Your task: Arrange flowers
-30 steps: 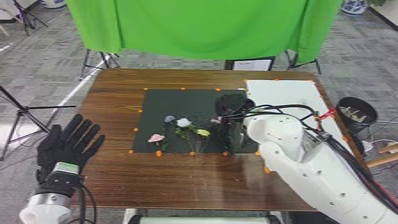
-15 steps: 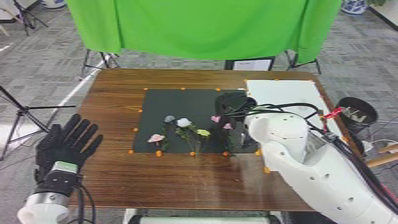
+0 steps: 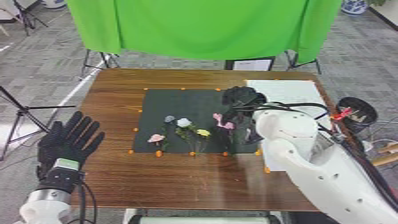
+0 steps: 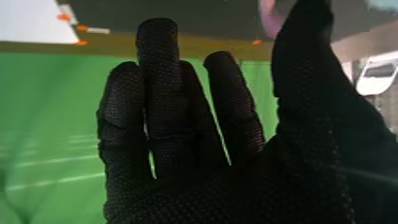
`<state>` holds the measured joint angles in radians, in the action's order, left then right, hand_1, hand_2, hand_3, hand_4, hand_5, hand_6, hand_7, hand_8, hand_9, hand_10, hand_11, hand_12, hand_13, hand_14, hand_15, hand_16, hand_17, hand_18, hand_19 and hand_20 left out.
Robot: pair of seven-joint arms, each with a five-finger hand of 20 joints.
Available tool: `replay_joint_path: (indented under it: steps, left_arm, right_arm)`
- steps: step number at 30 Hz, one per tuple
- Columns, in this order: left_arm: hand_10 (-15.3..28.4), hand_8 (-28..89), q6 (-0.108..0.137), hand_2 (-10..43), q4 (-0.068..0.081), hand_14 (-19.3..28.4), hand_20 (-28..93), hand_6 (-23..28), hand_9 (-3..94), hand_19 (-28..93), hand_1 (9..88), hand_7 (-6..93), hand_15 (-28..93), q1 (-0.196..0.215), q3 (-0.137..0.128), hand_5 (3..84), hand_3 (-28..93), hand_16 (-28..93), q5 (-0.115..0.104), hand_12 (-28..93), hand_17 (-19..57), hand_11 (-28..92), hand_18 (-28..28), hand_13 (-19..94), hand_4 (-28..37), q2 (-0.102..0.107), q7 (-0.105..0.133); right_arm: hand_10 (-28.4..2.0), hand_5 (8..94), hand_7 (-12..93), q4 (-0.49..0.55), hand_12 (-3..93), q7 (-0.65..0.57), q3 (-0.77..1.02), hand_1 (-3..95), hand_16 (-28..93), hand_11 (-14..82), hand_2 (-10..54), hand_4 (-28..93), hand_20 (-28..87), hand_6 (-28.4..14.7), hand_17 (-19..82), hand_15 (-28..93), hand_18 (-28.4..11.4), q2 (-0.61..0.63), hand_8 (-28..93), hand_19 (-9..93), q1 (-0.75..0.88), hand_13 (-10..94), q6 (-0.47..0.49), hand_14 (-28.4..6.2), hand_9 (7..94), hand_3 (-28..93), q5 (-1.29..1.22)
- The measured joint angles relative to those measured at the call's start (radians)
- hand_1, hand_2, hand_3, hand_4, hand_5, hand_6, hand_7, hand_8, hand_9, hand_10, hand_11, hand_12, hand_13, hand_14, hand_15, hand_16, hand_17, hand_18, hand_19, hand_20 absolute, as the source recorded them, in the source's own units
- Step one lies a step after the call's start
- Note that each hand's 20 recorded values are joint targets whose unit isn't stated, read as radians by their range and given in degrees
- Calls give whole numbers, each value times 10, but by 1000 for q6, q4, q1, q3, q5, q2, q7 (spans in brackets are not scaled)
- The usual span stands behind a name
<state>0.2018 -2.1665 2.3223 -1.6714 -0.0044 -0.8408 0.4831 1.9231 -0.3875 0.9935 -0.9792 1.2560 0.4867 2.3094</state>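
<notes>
In the head view, my left hand (image 3: 64, 147) waits over the near-left part of the table (image 3: 115, 185), fingers spread, out of the work's way, I'd say. The flowers lie on the dark mat (image 3: 169, 105), blooms pointing away from me: a blue one (image 3: 169, 119), a white one (image 3: 184, 122), a yellow one (image 3: 203, 133), a pale pink one (image 3: 156, 138) and a deeper pink one (image 3: 228, 125) nearest my right hand (image 3: 240, 96). I take the fanned layout as the arrangement itself. The right hand is over the mat's far right corner, beside the white sheet (image 3: 289, 95), probably drawing away after laying down the deeper pink flower.

The right wrist view settles what the head view leaves unsure: those fingers (image 4: 158, 100) are straight, the thumb (image 4: 302, 65) stands well apart, and nothing is gripped. A pink strip (image 4: 270, 17) beyond is likely a bloom.
</notes>
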Motion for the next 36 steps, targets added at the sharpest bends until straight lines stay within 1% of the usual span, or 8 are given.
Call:
replay_joint_path:
  steps: [11,18,21,24,27,29,33,36]
  left_arm:
    - [144,-85,-1,64,0,151,114,82,359,356,326,138,379,9,-5,432,720,-65,-1,112,-71,220,144,260,-282,0,-1]
    - [144,-86,-1,75,0,151,114,81,360,356,321,138,378,9,-4,433,717,-65,-3,112,-71,219,144,260,-283,0,3]
    - [144,-86,-1,81,0,151,114,81,361,357,317,138,378,9,-3,433,717,-65,-4,112,-72,219,145,260,-283,0,4]
    - [144,-86,-1,84,-1,151,114,82,361,357,314,138,377,10,-1,433,718,-65,-4,112,-72,219,145,261,-283,0,4]
    - [144,-85,-1,84,-3,151,114,82,361,356,313,137,375,14,0,432,719,-64,-5,113,-71,218,145,261,-283,0,7]
    - [143,-85,-3,83,-3,150,113,80,361,355,313,138,373,15,2,430,718,-64,-3,112,-71,217,145,261,-283,-1,9]
    - [144,-86,-7,83,-2,150,112,80,360,353,312,138,371,16,8,430,718,-63,-2,112,-70,215,145,261,-283,-1,16]
    - [144,-86,-9,83,-2,150,112,80,360,353,311,138,369,17,13,430,717,-62,-2,113,-70,213,146,261,-283,-1,21]
  right_arm:
    - [-150,513,166,74,157,-12,62,423,215,88,-95,-283,374,-24,301,437,-218,15,-123,758,32,585,35,-111,501,709,-54]
    - [-153,493,159,53,155,-37,74,410,215,77,-95,-283,374,-28,299,443,-220,25,-120,757,34,580,9,-114,471,728,-53]
    - [-157,474,152,-14,156,-63,84,402,226,76,-95,-283,376,-36,302,503,-223,35,-117,764,12,585,-24,-120,460,740,-57]
    - [-159,461,147,-112,156,-140,93,399,216,74,-95,-283,375,-39,304,526,-224,51,-113,768,-33,582,-45,-123,443,745,-90]
    - [-172,406,132,-213,154,-224,89,392,210,67,-95,-283,376,-54,304,551,-227,80,-108,775,-90,560,-67,-130,383,746,-139]
    - [-178,367,121,-271,147,-246,82,387,205,63,-95,-283,374,-60,301,578,-230,105,-104,779,-127,540,-66,-137,343,749,-142]
    - [-173,352,117,-370,140,-261,51,392,195,62,-95,-283,372,-60,294,588,-232,146,-101,778,-205,527,-18,-141,329,741,-169]
    - [-160,353,125,-446,132,-265,32,449,178,68,-95,-283,370,-50,290,568,-230,151,-106,772,-264,529,51,-130,338,719,-216]
